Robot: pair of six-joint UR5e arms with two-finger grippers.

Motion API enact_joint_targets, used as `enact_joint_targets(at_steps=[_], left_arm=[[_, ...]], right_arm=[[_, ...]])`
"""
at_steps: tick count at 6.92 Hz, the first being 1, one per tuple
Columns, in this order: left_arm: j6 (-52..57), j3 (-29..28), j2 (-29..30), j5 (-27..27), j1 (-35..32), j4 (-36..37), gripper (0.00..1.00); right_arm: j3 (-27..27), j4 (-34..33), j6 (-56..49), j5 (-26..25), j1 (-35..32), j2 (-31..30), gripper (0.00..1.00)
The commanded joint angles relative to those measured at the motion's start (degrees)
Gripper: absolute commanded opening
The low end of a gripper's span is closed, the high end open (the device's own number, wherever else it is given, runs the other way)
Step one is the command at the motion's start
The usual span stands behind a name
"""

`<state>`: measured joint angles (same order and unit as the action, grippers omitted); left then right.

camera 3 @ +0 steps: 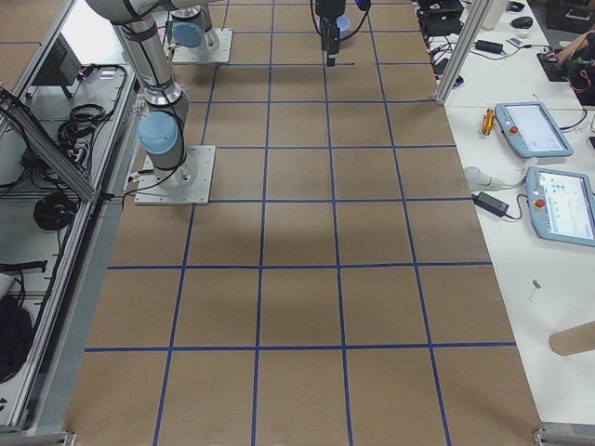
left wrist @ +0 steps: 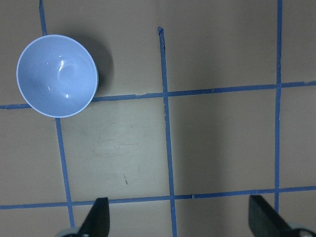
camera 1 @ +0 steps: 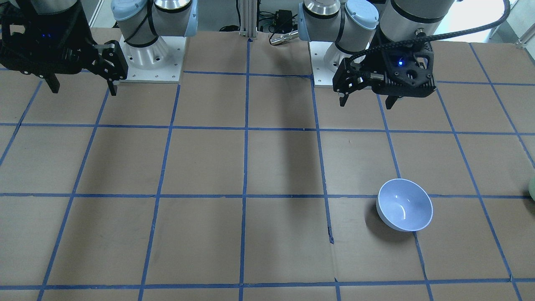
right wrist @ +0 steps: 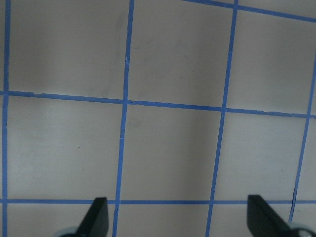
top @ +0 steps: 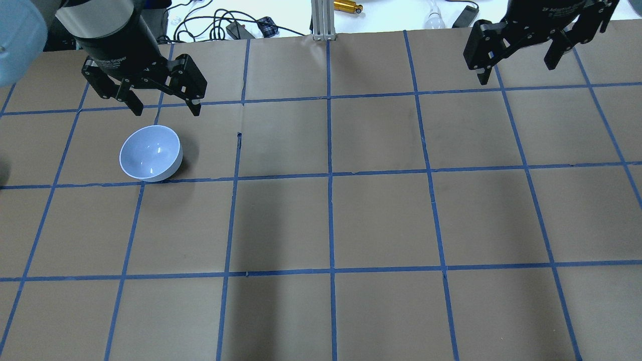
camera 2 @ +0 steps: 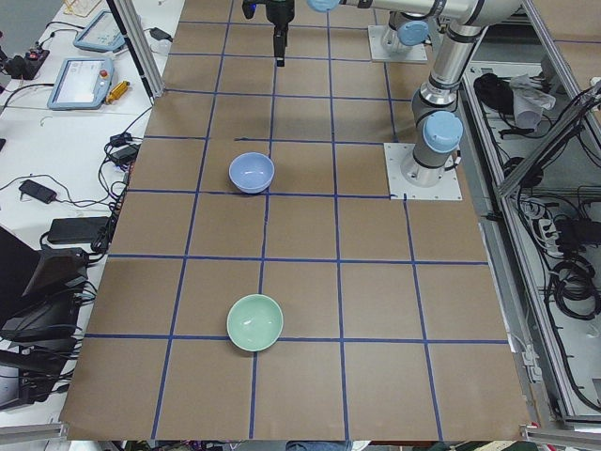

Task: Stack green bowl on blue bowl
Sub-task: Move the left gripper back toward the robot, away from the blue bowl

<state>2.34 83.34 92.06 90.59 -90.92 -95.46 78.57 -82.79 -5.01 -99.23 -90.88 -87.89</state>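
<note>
The blue bowl [top: 150, 153] stands upright and empty on the table's left half; it also shows in the front view [camera 1: 404, 205], the left side view [camera 2: 252, 172] and the left wrist view [left wrist: 57, 75]. The green bowl [camera 2: 254, 322] stands upright nearer the table's left end, about two grid squares from the blue bowl. Only a sliver of it shows at the front view's right edge [camera 1: 532, 188], and it is out of the overhead view. My left gripper [top: 165, 110] hangs open and empty above the table just beyond the blue bowl. My right gripper [top: 516, 72] hangs open and empty over the far right.
Brown paper with a blue tape grid [top: 329, 175] covers the table. An aluminium post [top: 323, 20] stands at the far edge. Both arm bases [camera 1: 152, 54] are bolted on the robot's side. Teach pendants [camera 2: 80, 85] and cables lie on a side bench.
</note>
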Motion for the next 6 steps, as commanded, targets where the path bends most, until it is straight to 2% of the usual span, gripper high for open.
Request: enact_joint_targets(at_steps=[1,6], left_arm=[[0.03,-0.02,-0.04,-0.07,-0.13,0.01,1.0],[1.6,0.16,-0.48,0.29,0.92,-0.16,1.0]], right_arm=[[0.0,0.0,0.0,0.0,0.0,0.0,1.0],[0.0,0.0,0.0,0.0,0.0,0.0,1.0]])
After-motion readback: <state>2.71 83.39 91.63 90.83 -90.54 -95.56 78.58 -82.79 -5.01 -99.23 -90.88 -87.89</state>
